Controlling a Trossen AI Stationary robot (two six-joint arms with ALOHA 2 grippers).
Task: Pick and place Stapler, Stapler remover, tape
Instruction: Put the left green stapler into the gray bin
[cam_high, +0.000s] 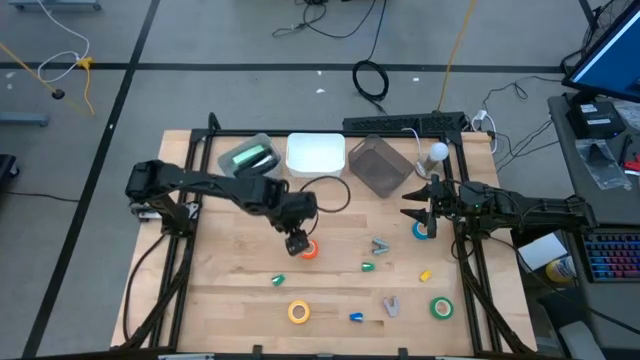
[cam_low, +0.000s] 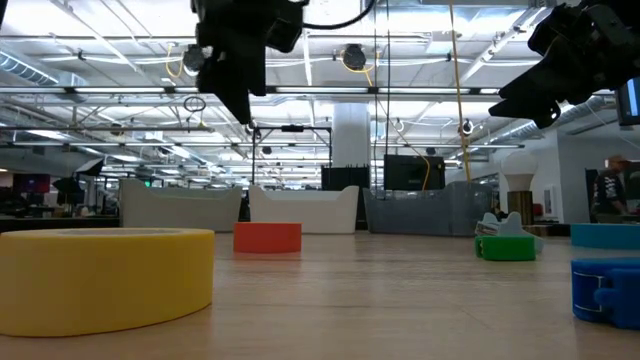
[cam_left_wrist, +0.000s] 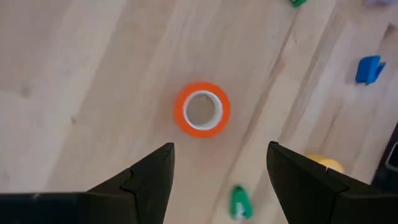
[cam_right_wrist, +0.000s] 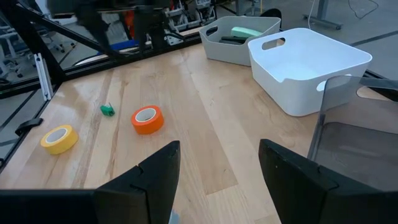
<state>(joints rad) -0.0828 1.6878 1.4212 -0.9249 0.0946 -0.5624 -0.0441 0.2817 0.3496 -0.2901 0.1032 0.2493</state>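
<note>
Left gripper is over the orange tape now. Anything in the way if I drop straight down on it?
Nothing visible. The left gripper hangs open directly above the orange tape, which lies flat on bare wood. The nearest small green piece sits off to the side.

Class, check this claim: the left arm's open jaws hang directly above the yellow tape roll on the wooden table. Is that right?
Not quite. The left gripper hangs with open jaws above the orange tape roll, not the yellow one, which lies nearer the table's front edge. The left wrist view shows it.

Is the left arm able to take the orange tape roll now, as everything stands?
Probably yes. The left pincer hangs open directly above the orange tape roll, which lies flat with bare table around it.
</note>
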